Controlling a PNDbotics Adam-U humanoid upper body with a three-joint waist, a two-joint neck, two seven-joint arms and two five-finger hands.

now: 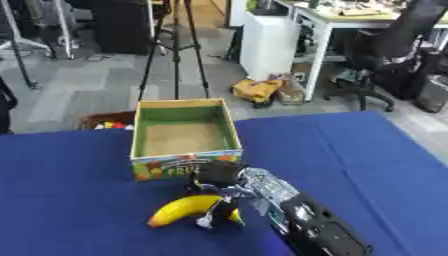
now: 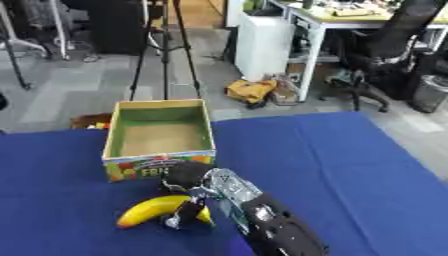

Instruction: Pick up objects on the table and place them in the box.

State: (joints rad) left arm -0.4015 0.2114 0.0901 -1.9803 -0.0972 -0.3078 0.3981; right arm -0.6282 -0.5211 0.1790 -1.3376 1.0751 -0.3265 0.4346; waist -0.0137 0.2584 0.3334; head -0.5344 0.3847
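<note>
1. The banana point(image 1: 182, 209) is smooth, curved and yellow, shading to orange at its left tip. It lies on the table point(image 1: 367, 150) at about 6 o'clock from the box point(image 1: 184, 134), close to that box's front wall.
2. The box is square and open-topped, of cardboard, with green inner walls, a plain brown floor and a printed fruit picture with lettering on its front face. Nothing shows inside it.
3. The table is covered in a flat, matte blue cloth that fills the lower half of both views.
4. The right hand point(image 1: 219, 192) comes in from about 5 o'clock on a black arm with silver, shiny joints. Its dark fingers curl down over the banana's right end, and a thin finger point(image 2: 185, 216) reaches the cloth beside the fruit. It appears to be open at the banana, which rests on the cloth.
5. The hand covers the banana's right end and part of the box's lower front corner.
6. Beyond the table's far edge, at 12 o'clock, a black tripod point(image 1: 175, 45) stands on grey floor. At 1 o'clock stand a white cabinet point(image 1: 267, 42) and a yellow bag point(image 1: 256, 90); a black office chair point(image 1: 394, 45) stands at 2 o'clock.
7. The left hand shows in neither view.
</note>
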